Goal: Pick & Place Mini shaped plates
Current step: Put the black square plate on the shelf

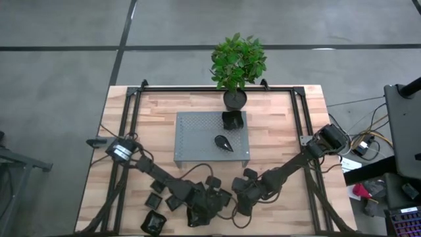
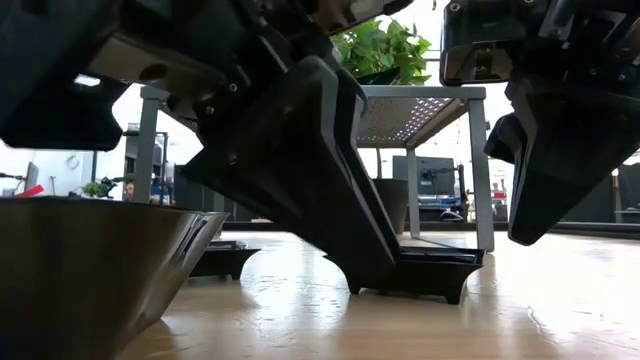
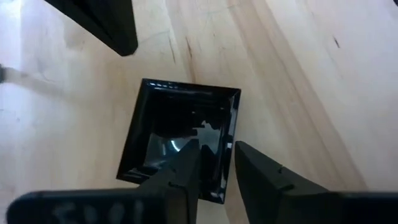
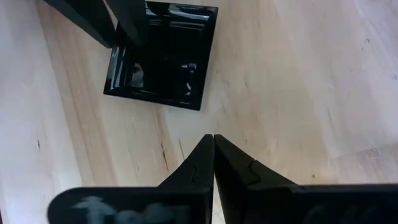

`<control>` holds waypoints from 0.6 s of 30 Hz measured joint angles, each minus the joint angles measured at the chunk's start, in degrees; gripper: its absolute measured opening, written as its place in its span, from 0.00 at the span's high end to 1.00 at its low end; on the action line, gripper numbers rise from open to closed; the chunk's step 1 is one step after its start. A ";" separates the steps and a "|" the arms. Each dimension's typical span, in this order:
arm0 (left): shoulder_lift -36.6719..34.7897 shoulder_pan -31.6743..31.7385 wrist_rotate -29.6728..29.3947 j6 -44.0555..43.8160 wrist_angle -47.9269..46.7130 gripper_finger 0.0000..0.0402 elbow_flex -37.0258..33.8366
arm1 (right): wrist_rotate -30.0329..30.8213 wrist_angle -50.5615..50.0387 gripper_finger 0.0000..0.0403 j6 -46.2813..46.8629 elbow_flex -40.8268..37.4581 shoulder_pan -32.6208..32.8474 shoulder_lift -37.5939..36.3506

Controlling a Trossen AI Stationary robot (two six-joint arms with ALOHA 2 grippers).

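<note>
Several tiny black plates lie scattered on the near part of the wooden table (image 1: pixel 158 186). A square plate (image 1: pixel 231 120) and a teardrop plate (image 1: pixel 224 143) rest on the grey perforated platform (image 1: pixel 191 135). My left gripper (image 3: pixel 216 152) is down at one square plate (image 3: pixel 174 124), which sits flat on the table (image 2: pixel 430 272). My right gripper (image 4: pixel 213 138) is shut. It hovers over bare wood just beside that same plate (image 4: pixel 165 53) and touches nothing. My left gripper is closing on one side wall of the square plate, with one finger (image 3: pixel 186 171) inside the dish and the other (image 3: pixel 261 174) outside it. The fingers slant down from above. The plate's base stays flat on the table.
A potted plant (image 1: pixel 237 66) stands at the far edge behind the platform. Another black dish (image 2: pixel 80 270) sits very close to the low camera, and one more (image 2: pixel 225 260) lies behind it. The two arms meet closely at the table's near middle (image 1: pixel 227 197).
</note>
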 joint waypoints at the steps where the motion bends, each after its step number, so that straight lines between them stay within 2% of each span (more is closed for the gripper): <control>1: 0.00 0.07 0.49 -0.01 -0.06 0.78 0.00 | 0.00 -0.01 0.98 0.01 0.00 0.00 0.00; 13: 0.85 0.25 0.41 -0.37 0.04 0.81 -0.07 | 0.00 0.00 0.98 -0.01 0.00 0.00 -0.04; 18: 0.85 0.27 -0.50 -0.51 0.00 0.94 -0.02 | 0.00 0.00 0.98 -0.02 0.00 0.00 -0.04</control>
